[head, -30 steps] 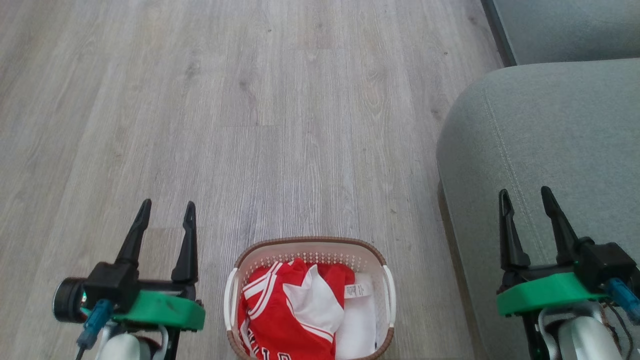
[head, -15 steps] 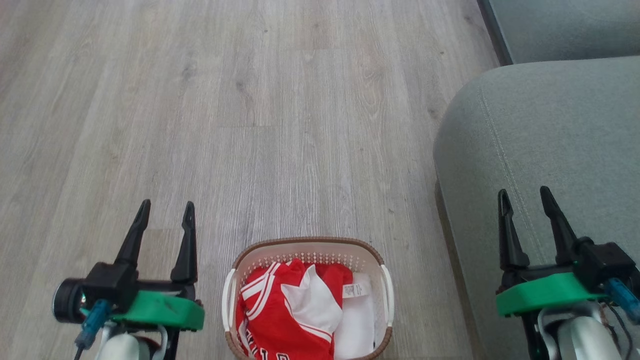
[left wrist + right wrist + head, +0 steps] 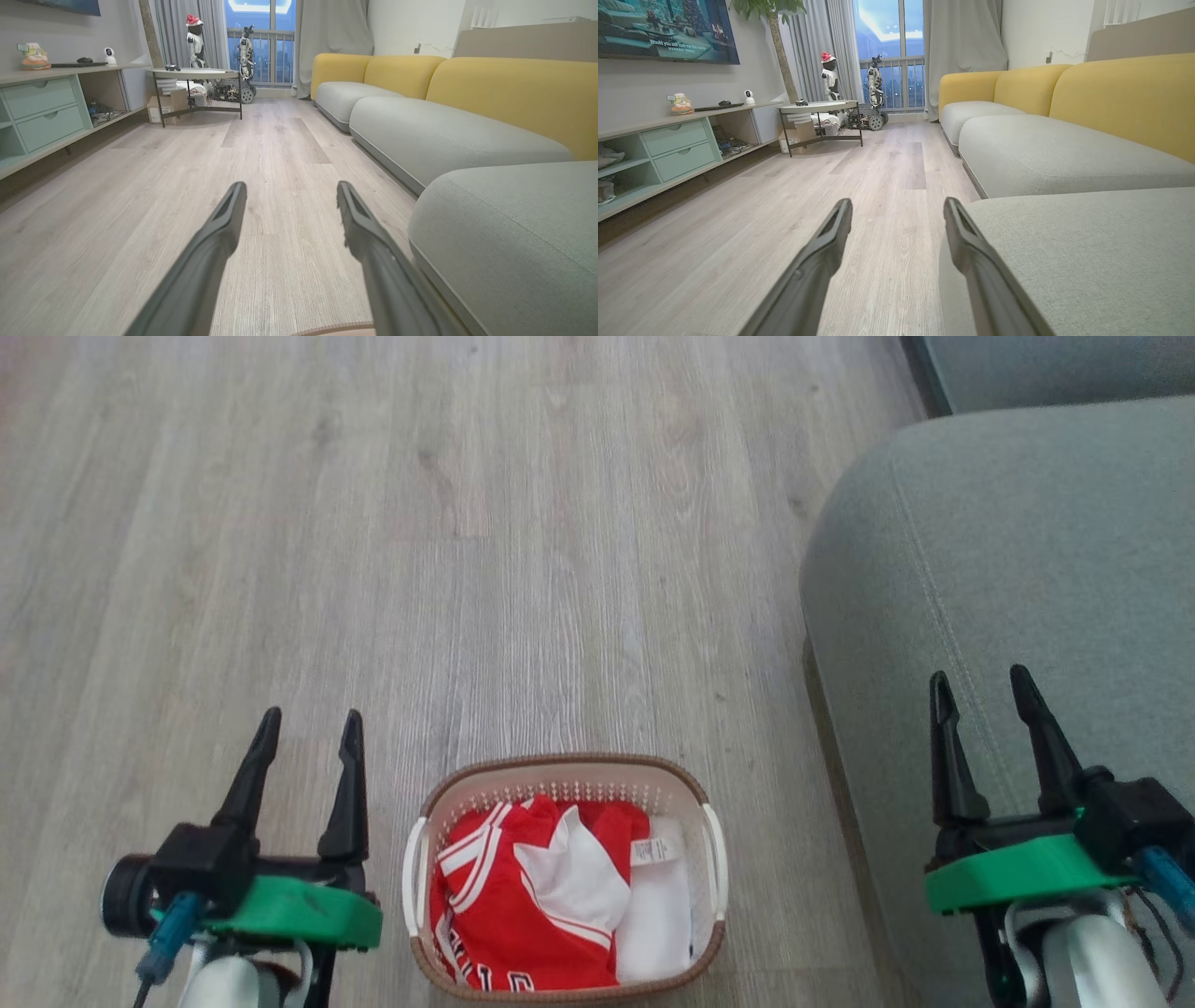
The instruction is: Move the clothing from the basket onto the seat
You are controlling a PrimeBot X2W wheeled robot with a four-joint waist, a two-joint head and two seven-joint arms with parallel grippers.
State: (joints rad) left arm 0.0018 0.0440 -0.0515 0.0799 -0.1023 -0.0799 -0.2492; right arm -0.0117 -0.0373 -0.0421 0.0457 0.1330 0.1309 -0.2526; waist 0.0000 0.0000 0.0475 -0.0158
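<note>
The cream basket (image 3: 563, 768) with a brown rim stands on the floor at the bottom centre of the head view. Red clothing (image 3: 504, 915) with white stripes and panels lies bunched inside it, beside a white piece at its right. The grey-green seat (image 3: 1027, 569) fills the right side, its rounded corner toward the basket; it also lies at the right of both wrist views (image 3: 509, 224) (image 3: 1087, 252). My left gripper (image 3: 311, 726) hovers open left of the basket, holding nothing (image 3: 289, 189). My right gripper (image 3: 980, 683) is open above the seat's near edge (image 3: 899, 205).
Pale wood floor (image 3: 420, 551) stretches ahead. Further sofa cushions with yellow backs (image 3: 509, 88) run along the right. A low mint cabinet (image 3: 668, 149) lines the left wall, and a round side table (image 3: 819, 116) and small robot figures stand by the far window.
The head camera has tilted, so the basket, floor and seat sit higher in the picture and more of the basket shows. Both grippers stay open and hold their places.
</note>
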